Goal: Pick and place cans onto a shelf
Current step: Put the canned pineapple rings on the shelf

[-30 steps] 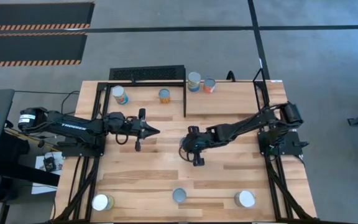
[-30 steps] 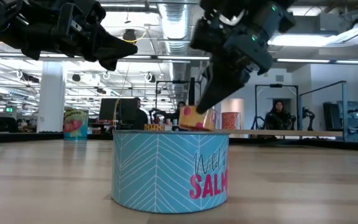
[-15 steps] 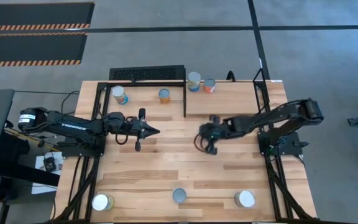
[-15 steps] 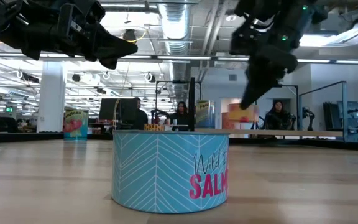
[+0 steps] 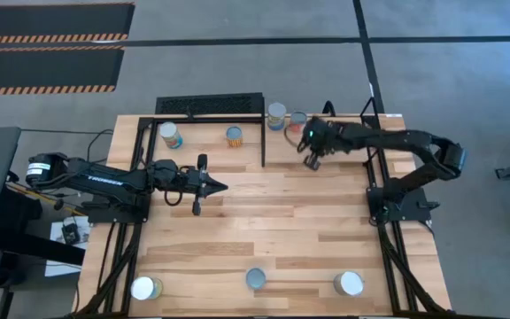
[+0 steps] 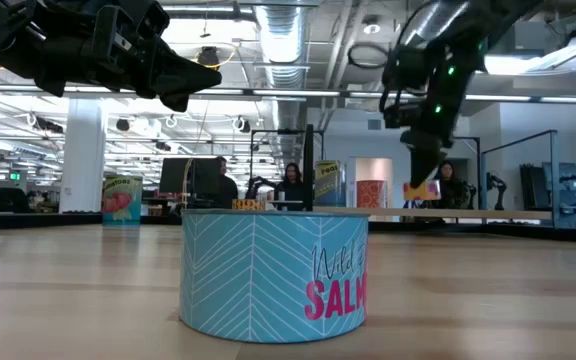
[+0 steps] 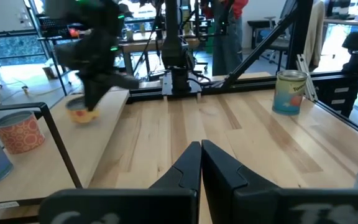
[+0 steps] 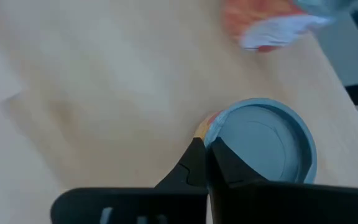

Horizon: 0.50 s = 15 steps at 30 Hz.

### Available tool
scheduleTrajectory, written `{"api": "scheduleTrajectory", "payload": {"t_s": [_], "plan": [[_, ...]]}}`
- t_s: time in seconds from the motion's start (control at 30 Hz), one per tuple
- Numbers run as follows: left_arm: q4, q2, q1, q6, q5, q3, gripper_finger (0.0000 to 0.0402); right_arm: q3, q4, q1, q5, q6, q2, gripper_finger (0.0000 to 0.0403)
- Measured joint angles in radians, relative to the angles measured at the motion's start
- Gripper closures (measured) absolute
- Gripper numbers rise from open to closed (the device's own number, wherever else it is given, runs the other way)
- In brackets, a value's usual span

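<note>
Cans (image 5: 275, 116) are gathered along the far edge, on the shelf (image 5: 343, 140), where the right gripper (image 5: 312, 156) is closed on an orange can (image 8: 211, 126). Three cans (image 5: 255, 279) are spaced along the near edge of the tabletop (image 5: 264, 230), whose middle is left bare. The left gripper (image 5: 222, 186) is held shut and empty above the left half.

Closed end effector (image 8: 202, 163) gripping can (image 8: 263, 146)

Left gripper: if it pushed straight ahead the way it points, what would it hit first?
No can lies in that line. The shut left gripper points across bare tabletop toward the right arm's base. That black mount looks like the first contact, though depth is uncertain.
</note>
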<state>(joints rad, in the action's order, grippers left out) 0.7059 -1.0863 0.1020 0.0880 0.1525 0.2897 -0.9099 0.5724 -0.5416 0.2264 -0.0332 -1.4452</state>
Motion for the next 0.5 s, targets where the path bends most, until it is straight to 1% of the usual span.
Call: {"api": "scheduleTrajectory", "payload": {"t_s": [0.1, 0.2, 0.5], "plan": [[-0.002, 0.0, 0.0, 0.001, 0.0, 0.0, 0.04, 0.0, -0.035, -0.094, -0.051, -0.009, -0.042, 0.0397], [-0.004, 0.0, 0.0, 0.003, 0.0, 0.0, 0.04, -0.002, -0.086, -0.155, -0.076, -0.01, -0.065, 0.0397], [-0.004, 0.0, 0.0, 0.005, -0.002, 0.0, 0.04, -0.002, -0.172, -0.22, -0.114, -0.028, -0.084, 0.0396]]}}
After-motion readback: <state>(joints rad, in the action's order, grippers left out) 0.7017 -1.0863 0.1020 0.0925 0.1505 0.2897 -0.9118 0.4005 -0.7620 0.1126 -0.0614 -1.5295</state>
